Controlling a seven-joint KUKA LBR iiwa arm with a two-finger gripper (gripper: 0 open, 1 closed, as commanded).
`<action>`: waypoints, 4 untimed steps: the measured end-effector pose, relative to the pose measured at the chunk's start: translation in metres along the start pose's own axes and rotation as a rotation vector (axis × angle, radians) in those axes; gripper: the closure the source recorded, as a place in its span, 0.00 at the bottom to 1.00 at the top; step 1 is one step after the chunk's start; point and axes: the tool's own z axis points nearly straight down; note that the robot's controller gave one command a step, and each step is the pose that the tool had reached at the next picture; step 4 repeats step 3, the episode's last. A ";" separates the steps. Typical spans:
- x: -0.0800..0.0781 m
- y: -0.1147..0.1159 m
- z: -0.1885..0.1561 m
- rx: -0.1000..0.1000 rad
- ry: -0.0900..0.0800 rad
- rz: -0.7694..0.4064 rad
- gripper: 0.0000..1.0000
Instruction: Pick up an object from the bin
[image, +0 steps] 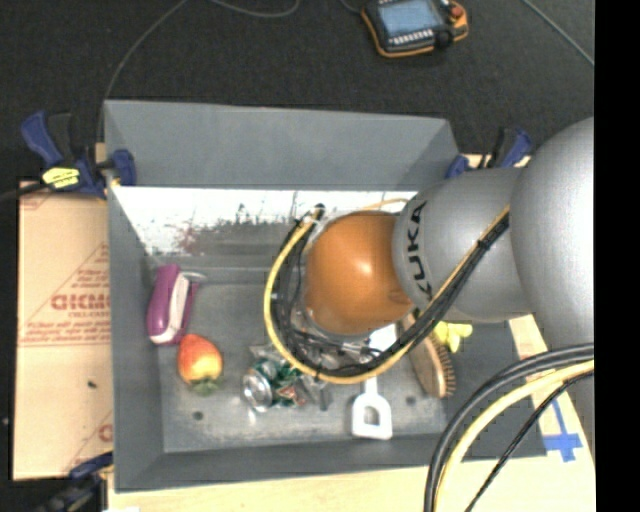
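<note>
**Pincer down beside the crushed can, nothing lifted yet**

In the camera view, the arm's orange wrist cover (355, 270) sits low inside the grey metal bin (270, 150). The pincer (318, 378) is beneath it, just right of the crushed silver-and-green metal can (268, 383), close enough that the two may be touching. The cover and the yellow cable (270, 300) looped round it hide the working end. You cannot tell whether the pincer is apart, together or clamped on anything.

The can lies on the bin floor, not raised. Just left of the can is a red-and-yellow toy fruit (200, 362). Further left and higher is a purple-and-white oblong plastic thing (168, 303). Right of the can and a little lower lies a flat white plastic piece with a hole (372, 415). Further right is a wooden brush (436, 368), with a small yellow thing (457, 335) beyond it and higher.

By my reading, you are at the grasp stage. The reach into the bin looks done and the can is the likeliest target. Everything visible rests on the floor, so a secure grip and the lift are left to do.
</note>
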 end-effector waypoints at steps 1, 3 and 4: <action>0.002 0.001 -0.035 -0.003 0.004 0.001 1.00; -0.001 -0.001 -0.091 0.002 -0.006 0.006 1.00; -0.001 -0.001 -0.091 0.002 -0.006 0.006 1.00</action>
